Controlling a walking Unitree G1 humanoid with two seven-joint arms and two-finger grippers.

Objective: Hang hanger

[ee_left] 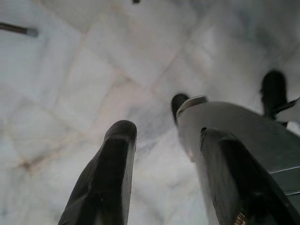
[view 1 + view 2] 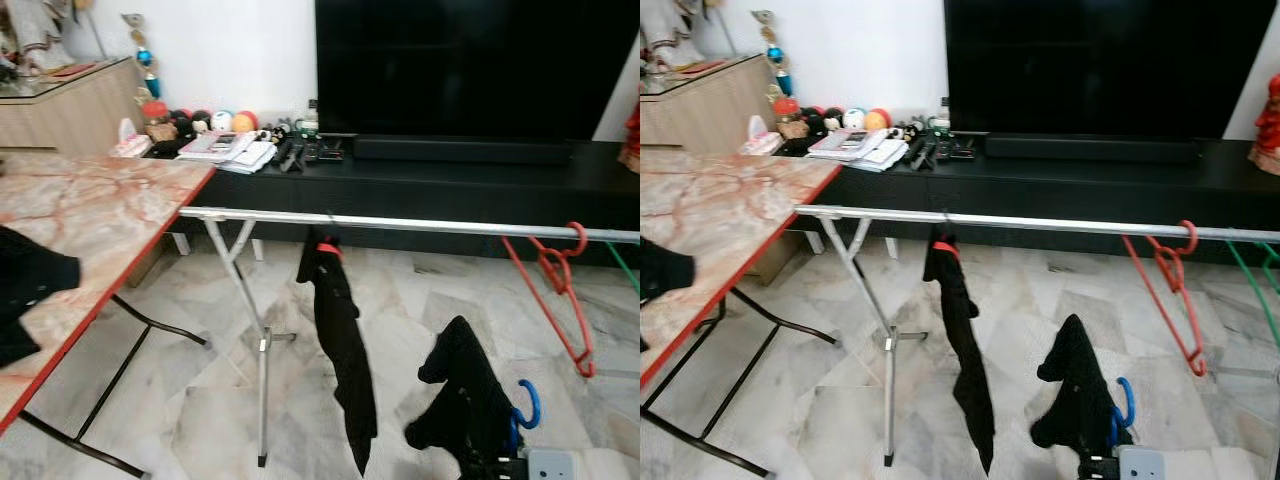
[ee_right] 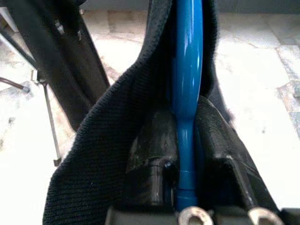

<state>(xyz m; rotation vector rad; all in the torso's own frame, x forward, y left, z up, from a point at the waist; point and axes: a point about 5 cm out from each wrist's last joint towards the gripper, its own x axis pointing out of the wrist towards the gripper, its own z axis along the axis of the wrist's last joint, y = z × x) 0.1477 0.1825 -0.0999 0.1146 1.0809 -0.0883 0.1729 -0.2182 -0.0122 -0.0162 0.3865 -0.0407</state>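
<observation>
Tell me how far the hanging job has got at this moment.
Done: one black garment already hangs from the silver rail, with an empty red hanger further along it. In hand: the right gripper is shut on the blue hanger, draped in black knit cloth, held low beneath the rail. Left: raising it and hooking it over the rail. The left gripper is open above the floor.
</observation>
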